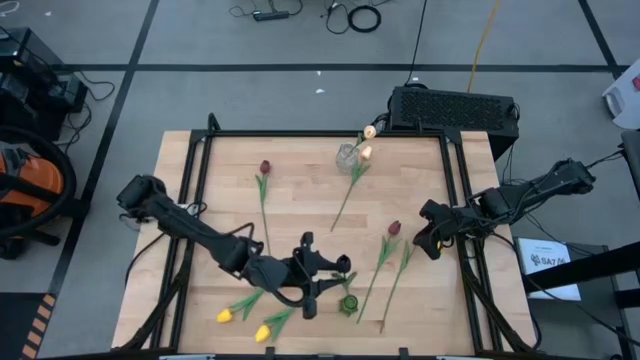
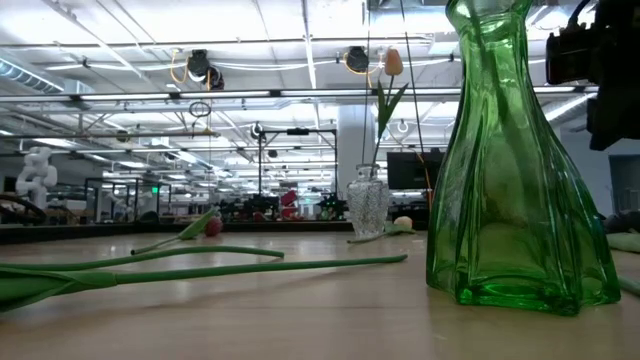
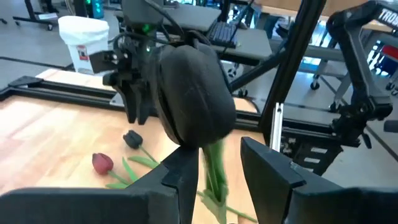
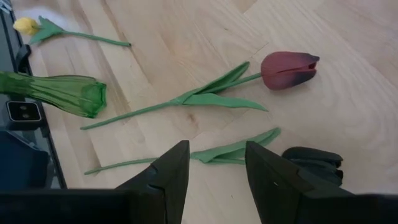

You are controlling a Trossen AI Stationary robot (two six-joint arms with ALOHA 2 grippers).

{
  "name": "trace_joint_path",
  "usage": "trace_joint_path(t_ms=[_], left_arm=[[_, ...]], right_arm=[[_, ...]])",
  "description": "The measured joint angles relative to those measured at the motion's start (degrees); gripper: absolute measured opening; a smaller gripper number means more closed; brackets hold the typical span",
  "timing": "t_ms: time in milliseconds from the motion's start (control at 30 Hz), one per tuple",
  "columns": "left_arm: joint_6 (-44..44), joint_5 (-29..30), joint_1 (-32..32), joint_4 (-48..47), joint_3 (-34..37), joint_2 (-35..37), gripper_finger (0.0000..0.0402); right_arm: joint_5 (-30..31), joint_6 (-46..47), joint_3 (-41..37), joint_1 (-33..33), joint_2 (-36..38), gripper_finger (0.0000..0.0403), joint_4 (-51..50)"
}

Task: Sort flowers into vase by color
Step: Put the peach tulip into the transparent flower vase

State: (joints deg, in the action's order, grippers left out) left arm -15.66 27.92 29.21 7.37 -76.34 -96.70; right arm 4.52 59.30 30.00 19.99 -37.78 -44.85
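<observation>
High view: left gripper (image 1: 322, 272) has its fingers parted around a near-black tulip (image 3: 194, 93) in the green vase (image 1: 347, 304) near the table's (image 1: 300, 190) front edge, while right gripper (image 1: 428, 238), fingers spread, waits near the right edge.

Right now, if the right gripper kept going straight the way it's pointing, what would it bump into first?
Probably the green leaf and stem of the near-black tulip, lying on the table just past the open right gripper. The dark red tulip lies farther on. Depth is hard to judge.
</observation>
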Motion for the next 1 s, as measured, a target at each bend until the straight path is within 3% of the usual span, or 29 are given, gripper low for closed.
trace_joint_path(t_ms=[300, 733, 1000], left_arm=[[-0.42, -1.69, 0.0, -3.72, 0.0, 2.43, 0.0127], [-2.16, -14.04, -0.62, -6.35, -0.04, -1.95, 0.0127], [-5.05, -14.87, -0.74, -6.38, -0.04, -1.91, 0.0127]], right_arm=[[2.66, 1.0, 0.0, 0.0, 0.0, 0.0148, 0.43], [3.23, 3.66, 0.0, 0.0, 0.0, 0.0148, 0.6], [3.12, 3.0, 0.0, 0.0, 0.0, 0.0148, 0.6]])
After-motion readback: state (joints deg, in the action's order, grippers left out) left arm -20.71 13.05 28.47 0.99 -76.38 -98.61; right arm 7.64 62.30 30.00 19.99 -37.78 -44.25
